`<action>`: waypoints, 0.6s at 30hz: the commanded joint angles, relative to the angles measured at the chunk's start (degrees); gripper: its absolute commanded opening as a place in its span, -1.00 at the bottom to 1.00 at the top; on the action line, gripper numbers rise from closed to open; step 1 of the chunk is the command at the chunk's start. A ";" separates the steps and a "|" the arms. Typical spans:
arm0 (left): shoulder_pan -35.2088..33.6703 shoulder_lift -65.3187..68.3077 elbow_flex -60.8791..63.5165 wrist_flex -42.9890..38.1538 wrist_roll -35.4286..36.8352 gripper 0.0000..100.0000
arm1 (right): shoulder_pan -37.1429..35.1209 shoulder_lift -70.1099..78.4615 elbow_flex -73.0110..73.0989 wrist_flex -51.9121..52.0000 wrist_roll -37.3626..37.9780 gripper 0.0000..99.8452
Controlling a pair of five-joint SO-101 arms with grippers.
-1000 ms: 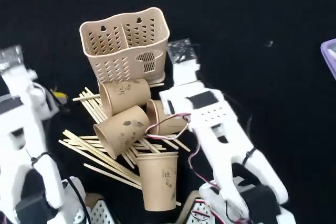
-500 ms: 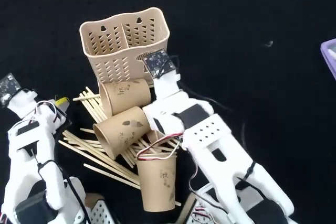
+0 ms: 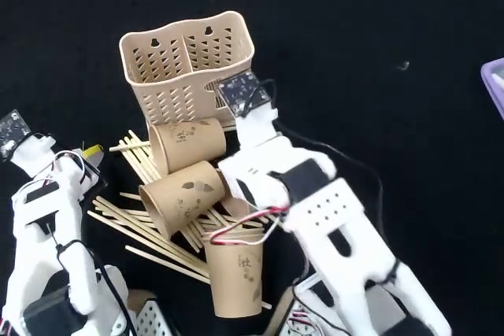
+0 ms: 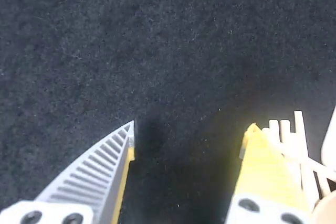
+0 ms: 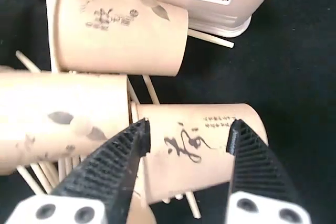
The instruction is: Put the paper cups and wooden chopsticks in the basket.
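Okay: right gripper spread over a lying cup, left gripper spread over bare counter

The basket (image 3: 189, 64) is standing upright toward the far side of the black counter (image 3: 378, 116), with two compartments showing. The wooden chopsticks (image 3: 146, 226) are lying fanned out in a heap just near of it, and four cups are sitting on and around them.

- The far cup (image 3: 187, 143) is lying on its side, right up against the basket's near wall.
- The middle cup (image 3: 183, 194) is lying on its side just near of that, on top of the chopsticks.
- The near cup (image 3: 236, 273) is lying on its side at the near end of the heap.
- The fourth cup (image 5: 199, 145) is lying on its side just right of the middle cup, under the right arm.

The right gripper (image 5: 186, 135) is hanging over the fourth cup with its fingers spread wide to either side of it. Whether they are touching it can't be told.

The left gripper (image 4: 189, 129) is sitting left of the heap, also spread and pinching nothing. Bare counter is showing between its fingers, and chopstick ends are lying just beside its yellow finger (image 4: 262, 182).

A purple rim (image 3: 494, 84) is poking in at the right edge.
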 commanded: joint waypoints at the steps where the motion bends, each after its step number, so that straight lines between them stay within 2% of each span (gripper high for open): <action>1: -0.22 -1.85 -0.22 -0.97 0.62 -0.36 | 0.53 -4.88 0.57 1.05 9.93 -0.50; 4: -0.22 -1.85 -0.22 -0.97 0.53 -0.36 | -2.90 -6.29 4.70 1.05 15.82 -0.49; 7: -0.22 -1.85 -0.22 -0.97 0.53 -0.36 | -7.91 -6.81 6.29 1.05 16.35 -0.49; 10: -0.22 -1.85 -0.22 -0.97 0.53 -0.36 | -9.85 -6.20 6.64 1.05 16.70 -0.49; 14: -0.22 -1.85 -0.22 -0.79 0.53 -0.36 | -7.30 -4.18 6.73 0.79 20.04 -0.49; 18: -0.22 -1.85 -0.22 -0.70 0.53 -0.36 | 0.09 -0.75 6.73 -1.23 25.05 -0.49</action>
